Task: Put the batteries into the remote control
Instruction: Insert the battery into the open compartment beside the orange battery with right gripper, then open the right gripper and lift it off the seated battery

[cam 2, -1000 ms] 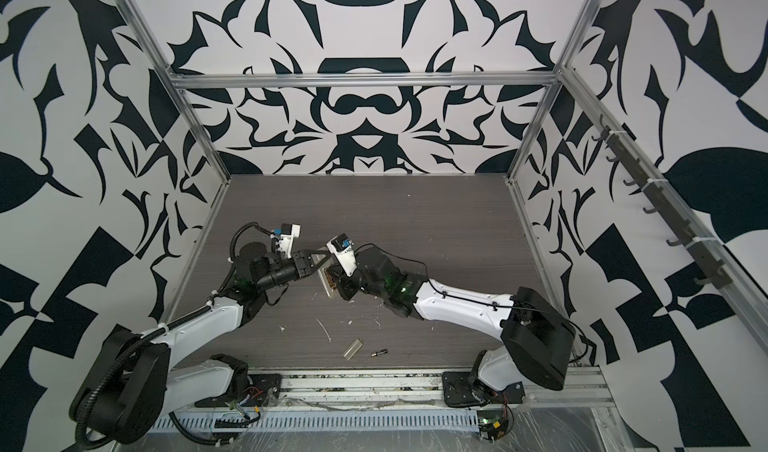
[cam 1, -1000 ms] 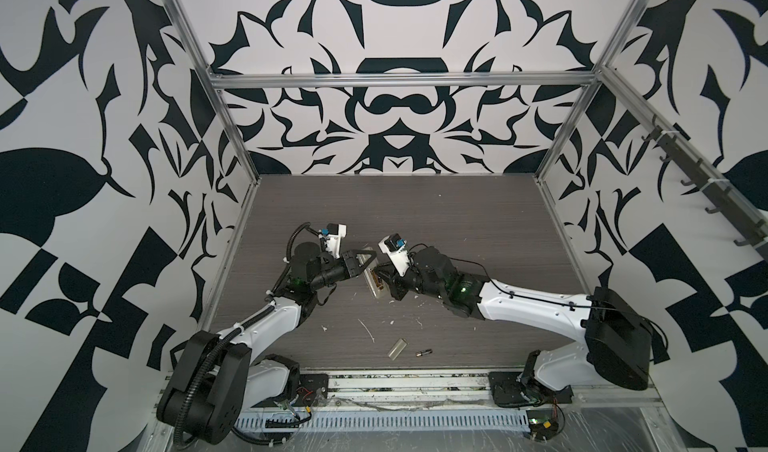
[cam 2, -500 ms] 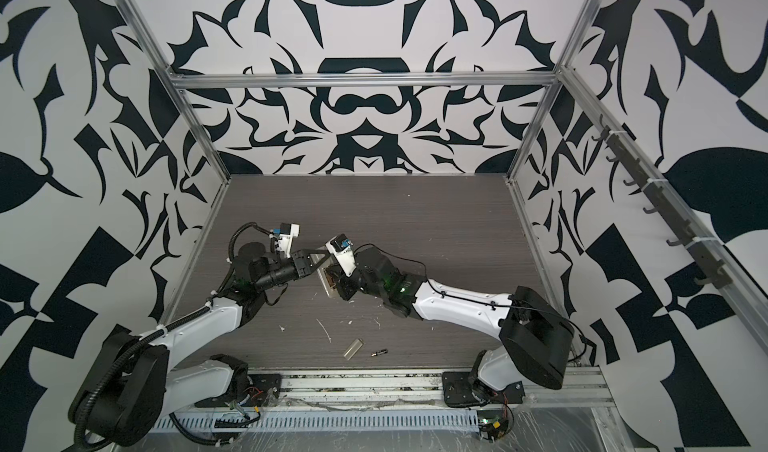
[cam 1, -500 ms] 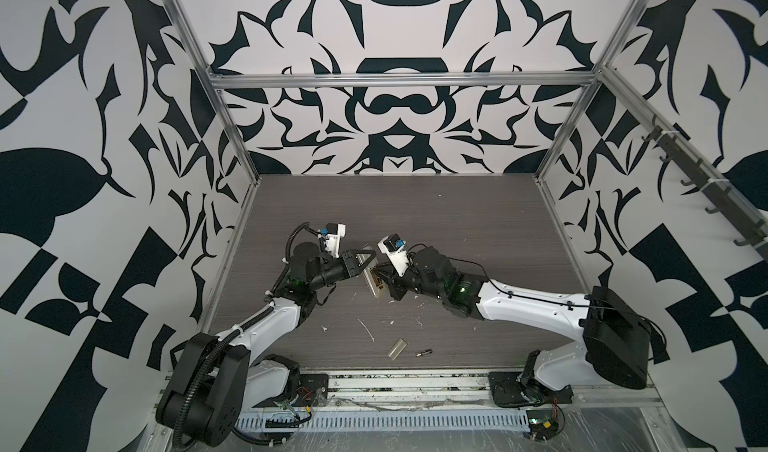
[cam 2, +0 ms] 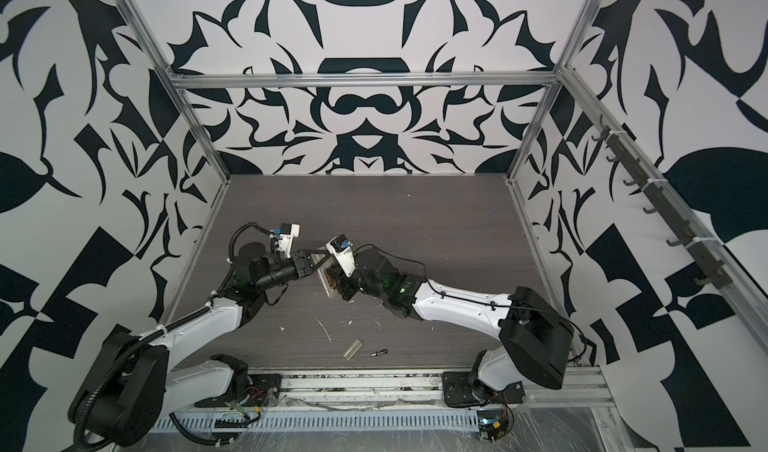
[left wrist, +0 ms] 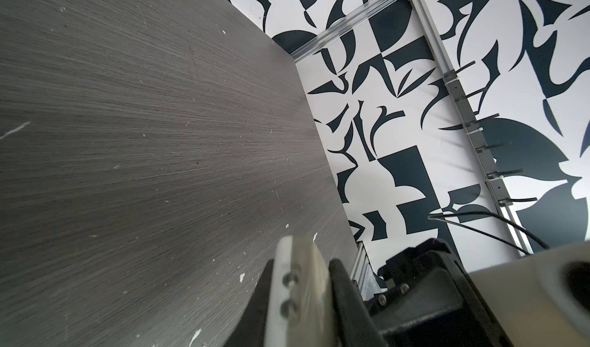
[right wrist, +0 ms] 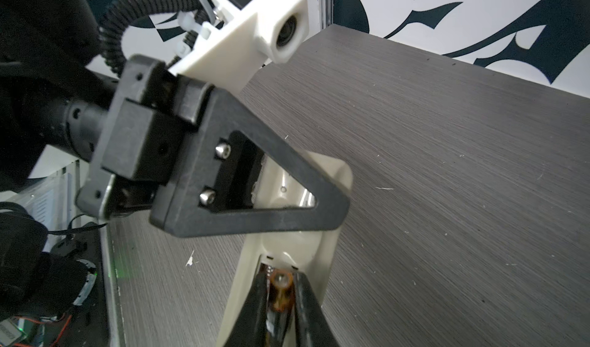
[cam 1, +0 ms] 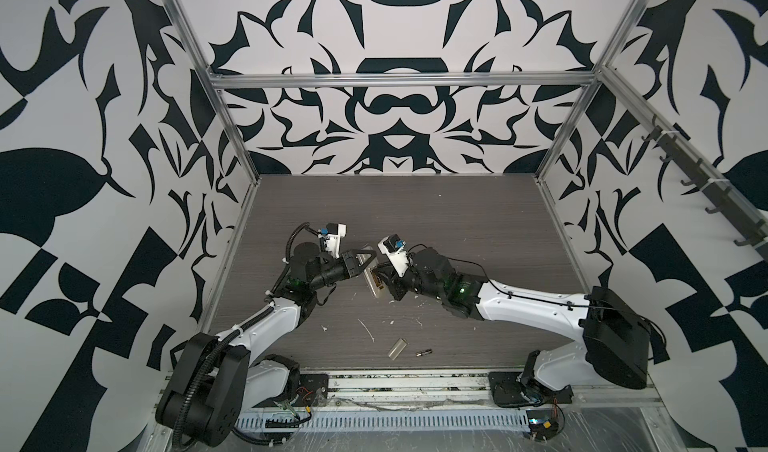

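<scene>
Left hand (cam 1: pixel 368 258) clamps remote control (right wrist: pixel 325 256), tilted. Right hand (right wrist: pixel 280 276) narrow, straddling battery (right wrist: pixel 281 297) in remote control; grip: cannot tell. Second battery (cam 1: pixel 424 352) beside cover (cam 1: pixel 397 348), near counter (cam 1: pixel 457 221) front edge.

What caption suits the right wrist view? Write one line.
Left hand clamps the remote control while the right hand brackets a battery in its open beige back.

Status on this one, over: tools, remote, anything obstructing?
Left tool clamped on remote control. Right tool flanking a battery at the recess, grip unclear. Second battery and loose cover lie aside, nothing blocking.
</scene>
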You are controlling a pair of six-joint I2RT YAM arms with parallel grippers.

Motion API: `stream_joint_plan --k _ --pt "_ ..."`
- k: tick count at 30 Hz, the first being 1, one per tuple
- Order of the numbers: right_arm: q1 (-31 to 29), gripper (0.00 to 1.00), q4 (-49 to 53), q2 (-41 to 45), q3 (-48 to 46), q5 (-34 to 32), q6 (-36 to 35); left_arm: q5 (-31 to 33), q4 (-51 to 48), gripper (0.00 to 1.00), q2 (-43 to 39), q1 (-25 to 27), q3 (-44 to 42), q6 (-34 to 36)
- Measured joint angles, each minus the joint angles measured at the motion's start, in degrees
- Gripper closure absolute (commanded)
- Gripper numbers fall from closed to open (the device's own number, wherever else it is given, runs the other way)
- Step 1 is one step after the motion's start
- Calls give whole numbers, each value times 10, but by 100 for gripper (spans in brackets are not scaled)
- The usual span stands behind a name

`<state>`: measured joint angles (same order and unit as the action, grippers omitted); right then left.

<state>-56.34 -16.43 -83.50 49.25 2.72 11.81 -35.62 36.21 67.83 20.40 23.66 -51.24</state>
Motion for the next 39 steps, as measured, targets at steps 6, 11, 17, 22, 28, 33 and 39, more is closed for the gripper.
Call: stream_joint_plan --k 6,11,17,22,28,33,39 --pt "0 77 3 -8 0 -5 0 0 -1 100 0 0 0 0" --pt "0 73 4 -8 0 -5 -1 0 0 100 0 0 0 0" --pt "0 60 18 -9 2 -4 -7 -2 0 100 0 0 0 0" --pt "0 48 30 -9 3 -5 -16 -3 0 100 0 0 0 0" --pt "1 40 64 -8 22 -5 -32 -5 -5 100 0 0 0 1" --pt "0 40 87 7 33 0 -51 -6 -12 100 0 0 0 3" --pt "0 41 147 32 64 3 -98 -11 -26 100 0 0 0 11"
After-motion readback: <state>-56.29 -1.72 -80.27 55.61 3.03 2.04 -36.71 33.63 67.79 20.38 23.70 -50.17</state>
